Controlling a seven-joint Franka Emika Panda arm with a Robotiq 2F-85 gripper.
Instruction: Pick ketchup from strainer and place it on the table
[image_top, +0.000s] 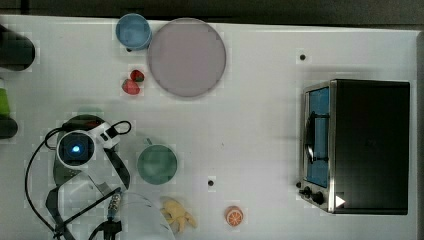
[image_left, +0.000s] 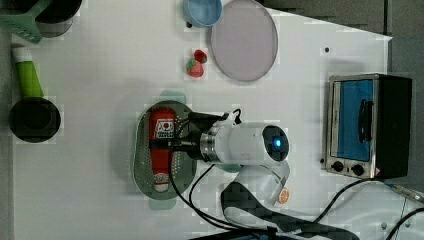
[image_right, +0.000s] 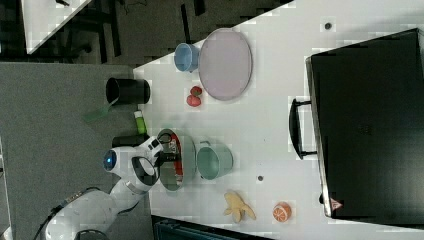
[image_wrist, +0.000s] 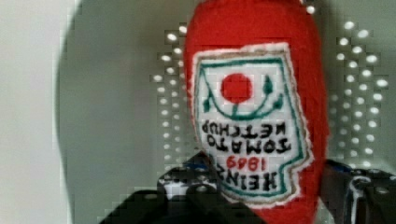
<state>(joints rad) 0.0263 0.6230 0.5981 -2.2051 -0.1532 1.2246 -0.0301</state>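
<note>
Lying flat in the strainer (image_left: 142, 165) at the left view's lower left of centre, the ketchup (image_left: 161, 150) sits between the two fingers of the hand (image_left: 172, 142), though can't tell if they're actually squeezing it yet.

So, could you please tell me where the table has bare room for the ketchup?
The widest bare stretch of the table lies between the purple plate, green cup and toaster oven. It is mostly bare around the strainer.
</note>
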